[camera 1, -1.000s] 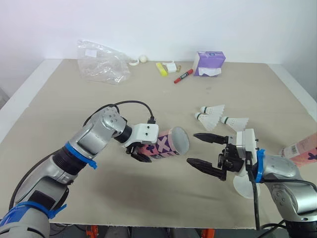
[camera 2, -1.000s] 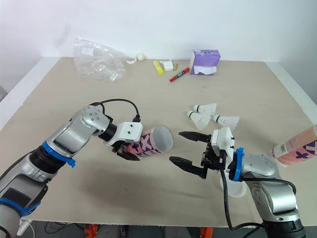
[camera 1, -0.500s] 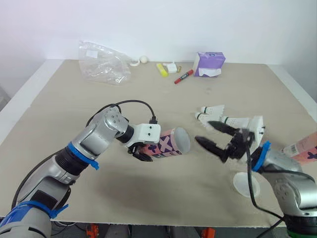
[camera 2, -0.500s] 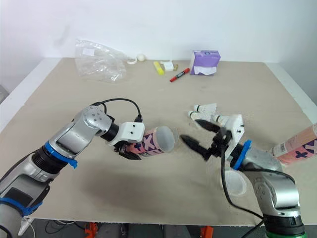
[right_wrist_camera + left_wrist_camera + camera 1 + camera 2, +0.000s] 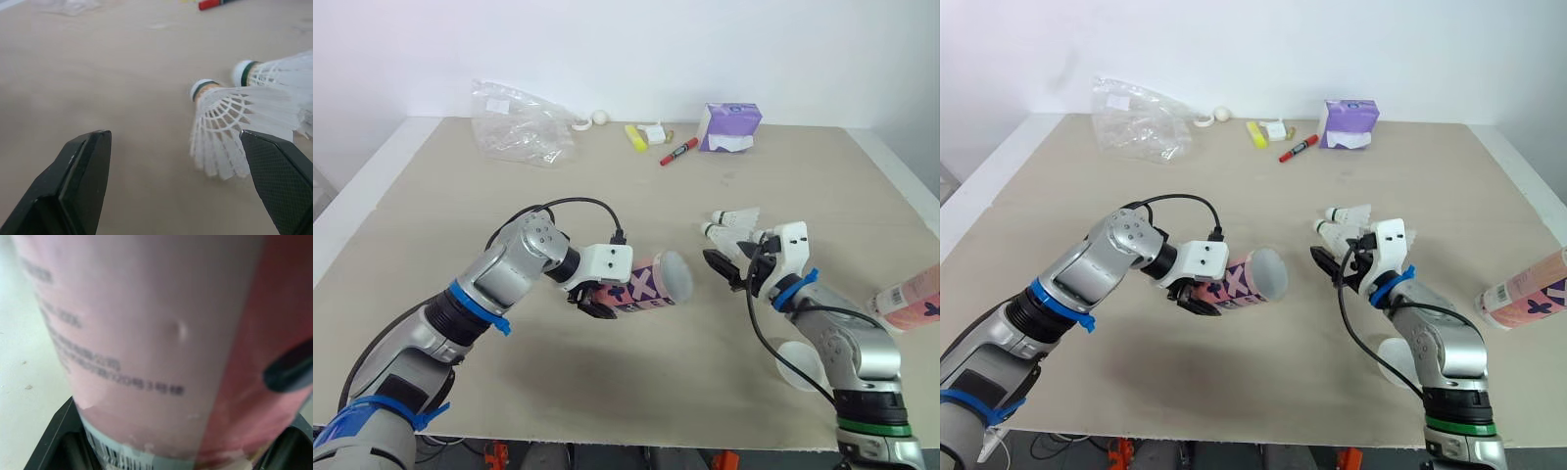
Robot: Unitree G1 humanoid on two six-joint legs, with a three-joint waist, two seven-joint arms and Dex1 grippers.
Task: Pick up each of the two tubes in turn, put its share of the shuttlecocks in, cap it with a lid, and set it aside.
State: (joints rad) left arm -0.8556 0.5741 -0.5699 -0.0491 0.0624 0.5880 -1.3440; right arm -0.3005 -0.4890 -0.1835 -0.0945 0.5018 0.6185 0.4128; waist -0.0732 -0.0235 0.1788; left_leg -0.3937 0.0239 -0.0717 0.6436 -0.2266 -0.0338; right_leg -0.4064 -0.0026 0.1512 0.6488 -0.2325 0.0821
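The right gripper (image 5: 725, 260) has its fingers wide apart. It has moved back from the tube's mouth and now points at the shuttlecocks (image 5: 732, 223), with the nearest one just beside one finger. The left gripper (image 5: 592, 300) stays clamped on the pink tube (image 5: 651, 284), held on its side above the table (image 5: 607, 392), open end toward the right gripper.

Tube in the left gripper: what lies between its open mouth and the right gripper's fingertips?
Nothing. In the left eye view, only bare table shows between the tube and the open right gripper.
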